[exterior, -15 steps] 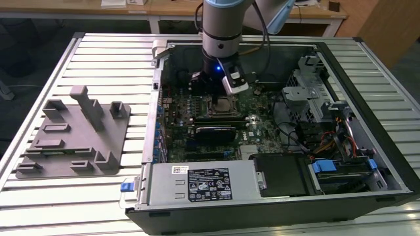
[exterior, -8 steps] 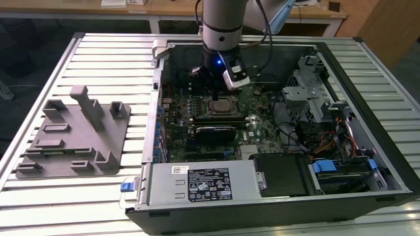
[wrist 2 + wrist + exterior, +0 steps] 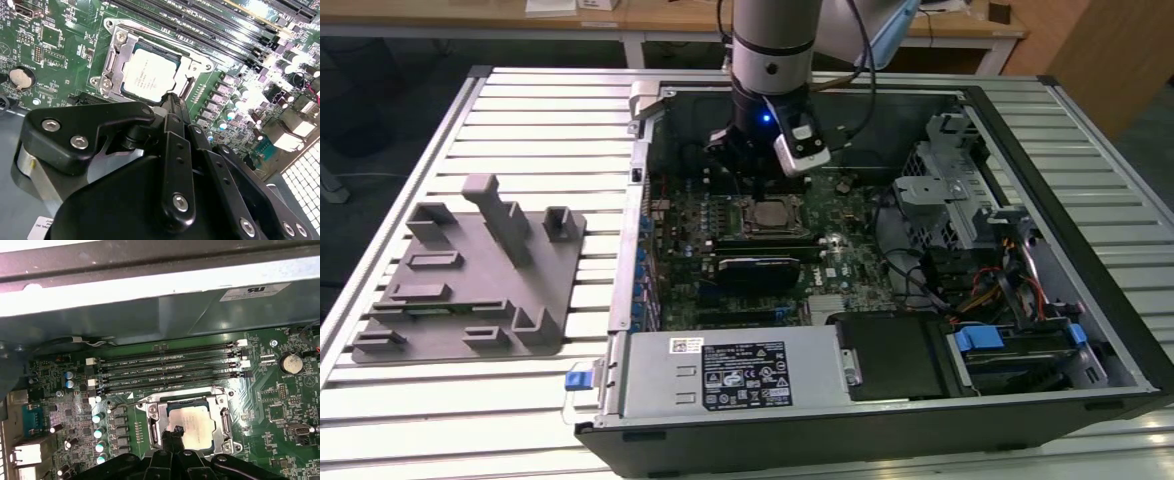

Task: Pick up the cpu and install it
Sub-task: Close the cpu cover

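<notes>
In the second wrist view the gripper [image 3: 172,102] has its fingers drawn together with nothing between them. Its tip is just over one edge of the cpu [image 3: 147,75], which lies flat inside the metal socket frame [image 3: 116,50] on the motherboard [image 3: 60,65]. In the first wrist view the memory slots [image 3: 170,372] run just beyond the socket, and in the exterior view the board sits in the open case [image 3: 881,440] on a slatted table [image 3: 400,130], with a grey fixture [image 3: 467,280] well apart at the exterior view's left.
</notes>
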Controlling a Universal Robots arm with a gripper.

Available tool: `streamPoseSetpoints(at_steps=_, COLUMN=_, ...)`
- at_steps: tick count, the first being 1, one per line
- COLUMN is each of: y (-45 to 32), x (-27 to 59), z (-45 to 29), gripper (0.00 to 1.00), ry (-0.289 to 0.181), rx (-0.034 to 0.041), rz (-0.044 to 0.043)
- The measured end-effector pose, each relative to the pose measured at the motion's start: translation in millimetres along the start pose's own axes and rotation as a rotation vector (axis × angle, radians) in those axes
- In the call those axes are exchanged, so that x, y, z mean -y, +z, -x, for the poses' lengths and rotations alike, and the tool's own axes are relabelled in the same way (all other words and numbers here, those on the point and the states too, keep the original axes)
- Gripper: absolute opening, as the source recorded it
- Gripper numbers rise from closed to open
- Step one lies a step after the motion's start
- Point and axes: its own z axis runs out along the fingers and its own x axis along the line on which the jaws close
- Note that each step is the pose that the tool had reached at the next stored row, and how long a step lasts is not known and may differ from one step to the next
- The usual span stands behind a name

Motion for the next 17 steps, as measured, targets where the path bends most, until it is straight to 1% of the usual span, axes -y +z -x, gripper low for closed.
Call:
streamPoseSetpoints(at_steps=3, y=-0.2, x=0.0, z=0.0, gripper=0.11, ry=0.000, rx=-0.0001, rz=-0.0003)
streamPoseSetpoints(at_steps=5, y=-0.3, x=-0.1, z=1.3, gripper=0.11, ry=0.000, rx=-0.0003, rz=-0.0005)
streamPoseSetpoints(at_steps=9, y=-0.1, x=-1.1, z=8.2, gripper=0.11, ry=0.000, rx=-0.0005, rz=-0.0010)
streamPoseSetpoints(at_steps=14, y=-0.1, x=-2.5, z=18.1, gripper=0.11, ry=0.000, rx=-0.0009, rz=-0.0036)
streamPoseSetpoints(at_steps=17, y=0.0, x=-3.1, z=22.4, gripper=0.11, ry=0.000, rx=-0.0009, rz=-0.0051)
